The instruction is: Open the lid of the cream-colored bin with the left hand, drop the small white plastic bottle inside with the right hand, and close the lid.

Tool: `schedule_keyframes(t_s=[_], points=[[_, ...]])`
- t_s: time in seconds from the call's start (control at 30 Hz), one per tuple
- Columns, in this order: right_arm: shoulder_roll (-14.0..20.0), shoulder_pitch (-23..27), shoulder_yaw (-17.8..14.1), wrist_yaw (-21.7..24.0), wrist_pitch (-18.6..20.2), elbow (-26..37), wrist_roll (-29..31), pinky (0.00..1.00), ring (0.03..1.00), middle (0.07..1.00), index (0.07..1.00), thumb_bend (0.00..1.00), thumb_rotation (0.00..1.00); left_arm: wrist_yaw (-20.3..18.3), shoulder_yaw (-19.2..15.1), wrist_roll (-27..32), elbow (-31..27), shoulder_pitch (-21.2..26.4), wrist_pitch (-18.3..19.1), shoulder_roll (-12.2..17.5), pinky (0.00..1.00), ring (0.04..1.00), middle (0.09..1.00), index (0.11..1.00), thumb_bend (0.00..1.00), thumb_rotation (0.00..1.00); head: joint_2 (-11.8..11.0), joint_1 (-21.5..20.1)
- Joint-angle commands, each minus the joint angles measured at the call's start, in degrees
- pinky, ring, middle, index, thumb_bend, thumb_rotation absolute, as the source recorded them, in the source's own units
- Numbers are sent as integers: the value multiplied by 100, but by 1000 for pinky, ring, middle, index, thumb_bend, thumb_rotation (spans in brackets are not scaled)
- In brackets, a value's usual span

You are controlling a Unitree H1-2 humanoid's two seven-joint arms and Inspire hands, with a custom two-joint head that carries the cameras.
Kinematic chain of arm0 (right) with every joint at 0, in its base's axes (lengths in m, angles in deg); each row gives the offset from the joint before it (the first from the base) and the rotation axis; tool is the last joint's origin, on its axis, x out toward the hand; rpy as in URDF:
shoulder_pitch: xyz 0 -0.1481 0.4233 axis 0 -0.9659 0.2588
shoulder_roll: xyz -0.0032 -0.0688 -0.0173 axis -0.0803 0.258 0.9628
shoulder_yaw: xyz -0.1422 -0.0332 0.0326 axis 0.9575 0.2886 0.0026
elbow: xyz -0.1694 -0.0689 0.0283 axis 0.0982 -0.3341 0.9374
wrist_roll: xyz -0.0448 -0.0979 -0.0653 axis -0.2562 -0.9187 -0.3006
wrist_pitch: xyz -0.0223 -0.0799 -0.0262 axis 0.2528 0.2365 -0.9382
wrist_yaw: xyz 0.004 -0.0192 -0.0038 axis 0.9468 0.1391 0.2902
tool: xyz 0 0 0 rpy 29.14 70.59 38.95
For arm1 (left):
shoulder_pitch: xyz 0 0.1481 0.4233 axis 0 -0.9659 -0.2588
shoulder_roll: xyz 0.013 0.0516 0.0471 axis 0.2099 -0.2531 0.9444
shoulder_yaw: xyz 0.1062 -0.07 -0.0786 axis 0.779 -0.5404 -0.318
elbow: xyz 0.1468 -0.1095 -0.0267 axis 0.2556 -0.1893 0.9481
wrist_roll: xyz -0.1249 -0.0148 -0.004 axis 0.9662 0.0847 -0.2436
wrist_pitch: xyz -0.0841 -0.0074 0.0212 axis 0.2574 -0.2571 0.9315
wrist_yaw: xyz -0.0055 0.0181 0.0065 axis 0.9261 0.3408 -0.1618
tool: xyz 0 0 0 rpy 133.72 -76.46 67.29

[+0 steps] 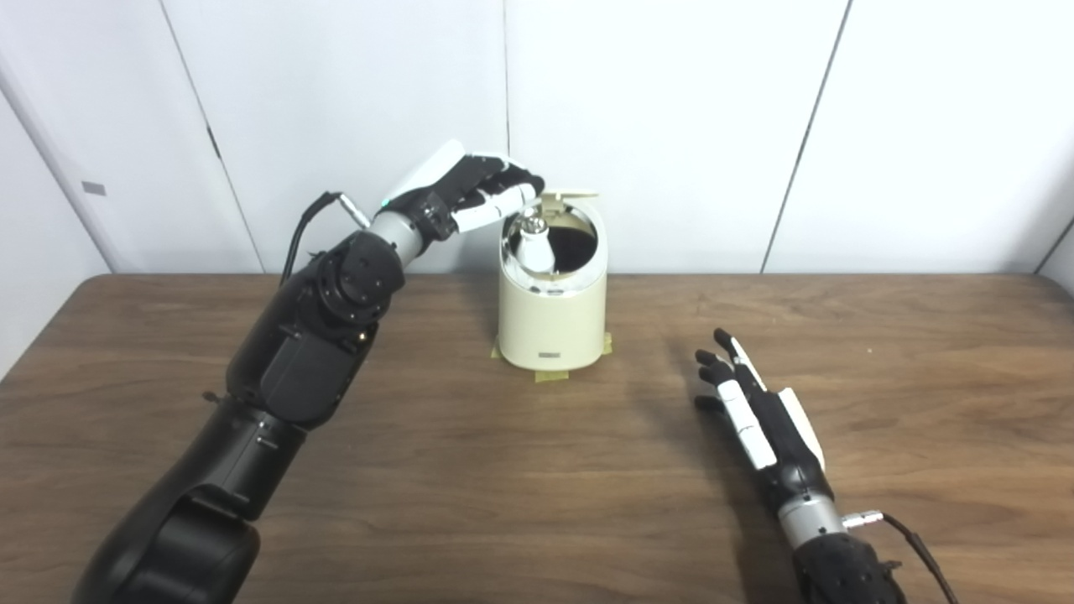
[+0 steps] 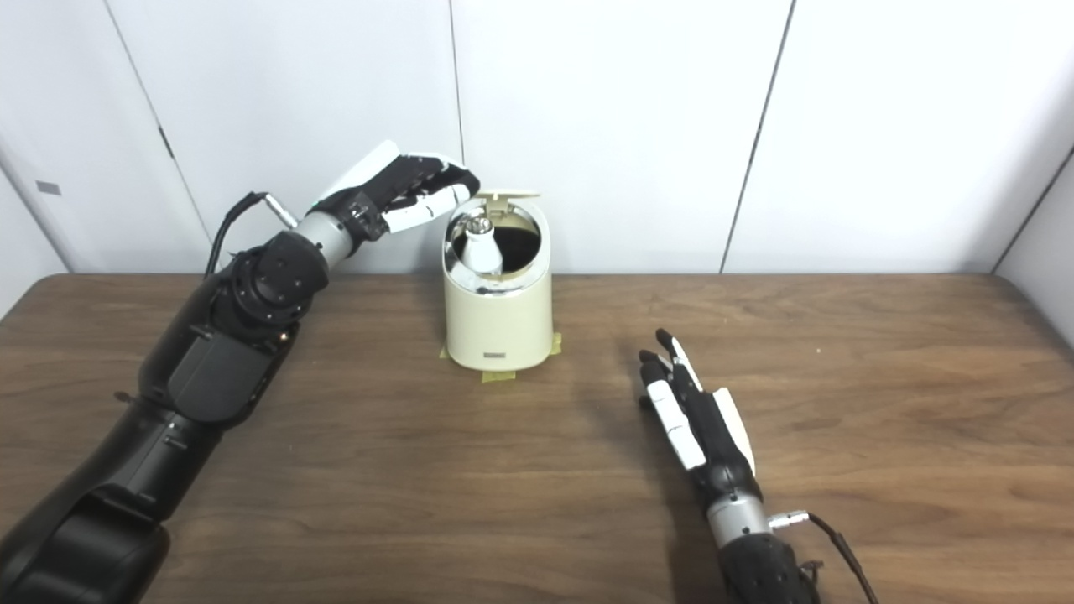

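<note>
The cream-colored bin stands at the table's back middle, with yellow tape at its base. Its lid is tipped up at the rear, so the chrome-rimmed mouth is uncovered. The small white plastic bottle stands inside the bin, leaning toward the left wall, with its cap showing. My left hand hovers at the bin's upper left with its fingers curled, fingertips touching the lid's left end. My right hand lies low over the table to the right of the bin, open, fingers stretched out, holding nothing.
The brown wooden table reaches back to a white panelled wall close behind the bin. My left arm slants across the table's left side. A cable runs from my right wrist.
</note>
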Motion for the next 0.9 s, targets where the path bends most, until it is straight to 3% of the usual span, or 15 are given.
schedule_keyframes(t_s=[0.0,0.5,0.67,0.87], points=[[15,142,31,26,3,11,-59,802,891,897,966,561,1000,-8,25,-227,-203,384,-90,71,787,830,817,794,509,774,6,-6],[-7,157,15,-16,66,-18,-82,790,887,892,965,549,1000,-252,369,-1160,-413,352,-762,341,733,811,794,756,565,788,69,-43],[-22,143,-1,6,121,12,-14,786,885,890,964,534,1000,-279,575,-1655,-425,318,-995,458,759,836,800,754,580,795,97,-46],[-15,111,17,18,232,118,-22,784,880,886,963,525,1000,-269,777,-2303,-429,292,-1383,625,721,815,781,749,578,818,161,-48]])
